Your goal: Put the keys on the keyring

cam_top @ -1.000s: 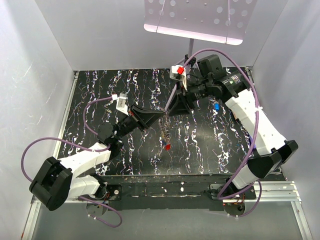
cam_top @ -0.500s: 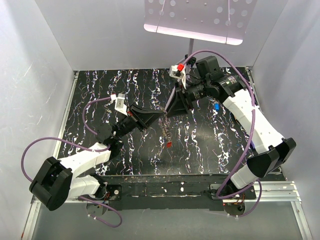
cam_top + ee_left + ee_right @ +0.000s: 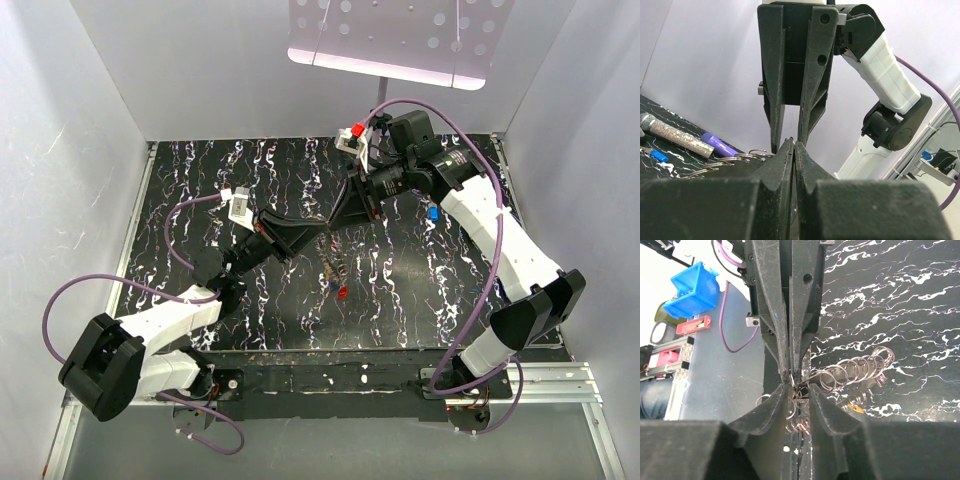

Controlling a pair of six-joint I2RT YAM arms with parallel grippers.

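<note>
Though checked in all three views, can't resolve the exact loop in the pinch: blocked by black fingers. Can't confirm any key threaded on the strand.

Nearest: keyring hanging as a beaded strand from the meeting point of both tips. Small red piece at its low end, near the table; touching or not, can't tell. From the right wrist cam: row of wire coils trailing off to the right.

Farther back: blue-headed key flat on the table, well apart from the strand, just beside the right arm. Glittery stick and purple piece end to end on the far table, left end cut off by the frame.

Only container: blue bin off the table, behind the left arm, inside not visible.

Left gripper clamped fully closed on the keyring wire. Right gripper tip to tip against it, jaws parted by a narrow gap, wire loops between the fingers, no firm hold visible.
</note>
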